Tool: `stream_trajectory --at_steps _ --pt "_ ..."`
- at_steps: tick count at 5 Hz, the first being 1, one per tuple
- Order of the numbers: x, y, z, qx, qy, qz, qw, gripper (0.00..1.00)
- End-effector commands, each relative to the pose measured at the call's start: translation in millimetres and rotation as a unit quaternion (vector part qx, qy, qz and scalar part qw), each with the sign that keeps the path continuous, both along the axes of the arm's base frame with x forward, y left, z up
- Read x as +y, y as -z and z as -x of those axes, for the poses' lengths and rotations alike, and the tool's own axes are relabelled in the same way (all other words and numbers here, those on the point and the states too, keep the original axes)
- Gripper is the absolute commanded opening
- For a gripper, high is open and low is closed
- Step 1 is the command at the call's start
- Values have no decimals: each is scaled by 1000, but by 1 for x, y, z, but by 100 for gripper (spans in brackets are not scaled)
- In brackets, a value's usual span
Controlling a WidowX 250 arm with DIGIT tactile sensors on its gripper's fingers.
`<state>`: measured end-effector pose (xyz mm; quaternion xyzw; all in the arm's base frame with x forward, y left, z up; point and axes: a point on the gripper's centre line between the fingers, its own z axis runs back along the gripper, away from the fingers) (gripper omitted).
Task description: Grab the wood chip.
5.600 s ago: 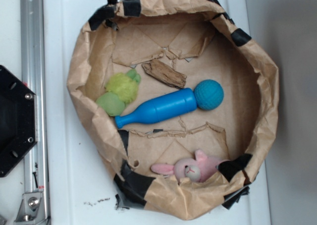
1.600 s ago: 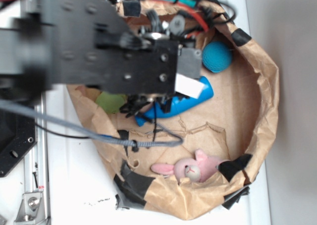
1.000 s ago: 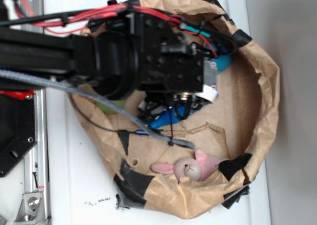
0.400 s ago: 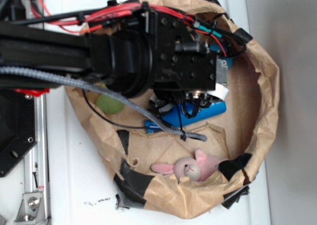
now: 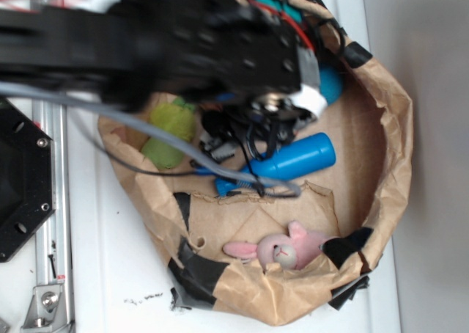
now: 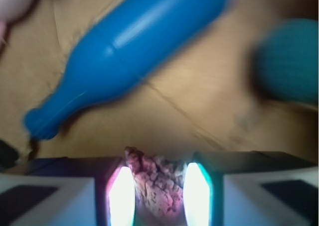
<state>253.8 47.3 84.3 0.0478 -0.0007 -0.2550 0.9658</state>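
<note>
In the wrist view the wood chip [image 6: 157, 186], rough and brown with a jagged top end, sits clamped between the two glowing pads of my gripper [image 6: 153, 192], lifted above the brown paper floor. The blue pin [image 6: 129, 42] lies slanted beyond it and a teal ball [image 6: 289, 61] is at the right. In the exterior view my gripper [image 5: 267, 116] hangs blurred over the paper-lined bowl [image 5: 381, 164], just above the blue pin [image 5: 293, 160]; the arm hides the chip there.
A green plush toy [image 5: 168, 135] lies at the bowl's left, a pink plush rabbit [image 5: 282, 249] at its near wall. The teal ball [image 5: 331, 86] peeks out beside the arm. A metal rail [image 5: 51, 223] runs along the left.
The arm came down over the chip, which lay beside the pin, and now has shifted up and left with motion blur. The blue pin and teal ball were nudged from their first places.
</note>
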Motion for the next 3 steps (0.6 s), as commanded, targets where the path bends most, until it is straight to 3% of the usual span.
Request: stream_trajectory --at_steps 1,2,3 --pt "-26 -69 -13 -59 -113 -38 991 0" --pt "-21 -69 -24 -68 -164 -40 983 0" --pt "-14 -60 -25 -54 -167 -39 984 0"
